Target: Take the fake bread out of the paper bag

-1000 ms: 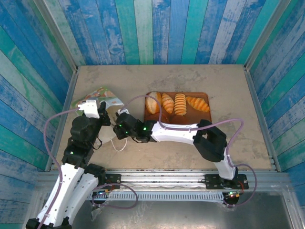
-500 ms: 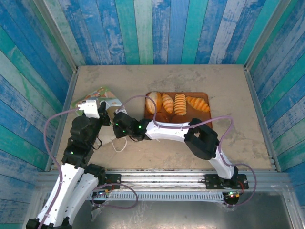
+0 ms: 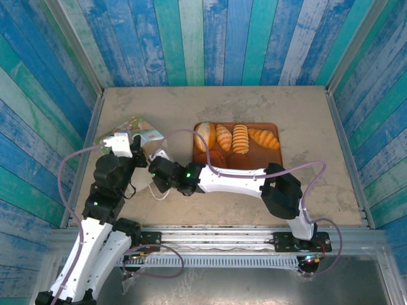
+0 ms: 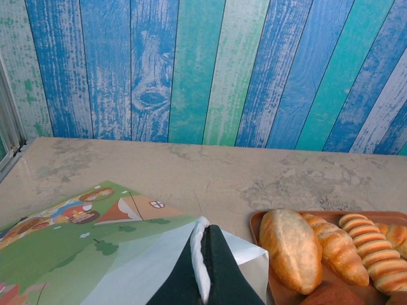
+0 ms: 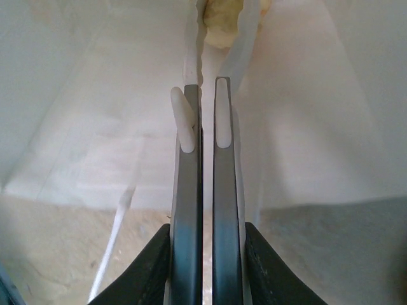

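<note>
Fake bread (image 3: 235, 138): loaves lie in a row on the brown tray (image 3: 254, 159), and a yellowish piece (image 5: 222, 19) sits deep inside the paper bag (image 3: 124, 131), which lies at the table's (image 3: 305, 114) left. The left gripper (image 4: 203, 254) is clamped on the bag's white mouth edge. The right gripper (image 5: 203, 86) reaches inside, jaws drawn to a thin slit, any grip impossible to tell.

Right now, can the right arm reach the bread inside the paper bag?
Probably yes: the left gripper holds the paper bag open by its rim, and the right gripper sits inside, a yellowish bread piece ahead of its barely parted jaws.
</note>
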Robot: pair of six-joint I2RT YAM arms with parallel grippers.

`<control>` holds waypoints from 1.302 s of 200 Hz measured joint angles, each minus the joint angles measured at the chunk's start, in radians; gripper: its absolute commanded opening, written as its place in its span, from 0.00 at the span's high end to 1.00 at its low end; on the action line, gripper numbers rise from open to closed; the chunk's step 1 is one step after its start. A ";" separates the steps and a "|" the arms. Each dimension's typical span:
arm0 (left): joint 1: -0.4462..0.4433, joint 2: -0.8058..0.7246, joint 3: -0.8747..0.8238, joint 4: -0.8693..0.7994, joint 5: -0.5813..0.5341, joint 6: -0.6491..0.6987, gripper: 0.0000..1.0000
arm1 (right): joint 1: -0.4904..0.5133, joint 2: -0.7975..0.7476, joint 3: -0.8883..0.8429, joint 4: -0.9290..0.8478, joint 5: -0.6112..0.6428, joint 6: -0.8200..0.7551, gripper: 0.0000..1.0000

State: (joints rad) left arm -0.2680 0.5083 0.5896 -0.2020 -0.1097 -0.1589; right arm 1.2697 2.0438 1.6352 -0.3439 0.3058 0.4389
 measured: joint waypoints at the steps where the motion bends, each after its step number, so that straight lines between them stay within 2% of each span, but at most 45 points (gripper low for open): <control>1: 0.000 0.000 0.000 0.000 0.000 0.000 1.00 | 0.002 0.000 0.000 -0.003 0.003 -0.002 0.74; 33: 0.000 0.000 0.000 0.000 0.000 0.000 1.00 | 0.049 -0.014 0.000 -0.103 0.111 -0.079 0.74; 65: 0.000 0.000 0.000 0.000 0.000 -0.001 1.00 | 0.051 -0.015 0.000 -0.159 0.183 -0.146 0.74; 130: 0.002 0.000 0.000 0.000 0.004 -0.003 1.00 | 0.067 -0.015 0.000 -0.185 0.187 -0.303 0.68; 184: 0.007 0.002 0.000 0.000 0.008 -0.004 1.00 | 0.078 -0.033 -0.044 -0.110 0.125 -0.352 0.66; 260: 0.010 0.005 0.000 0.000 0.015 -0.007 1.00 | 0.077 -0.088 -0.110 -0.001 -0.048 -0.359 0.66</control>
State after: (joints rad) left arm -0.2581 0.5129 0.5892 -0.2016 -0.0948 -0.1661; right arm 1.3472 1.9560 1.5249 -0.3447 0.2581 0.0803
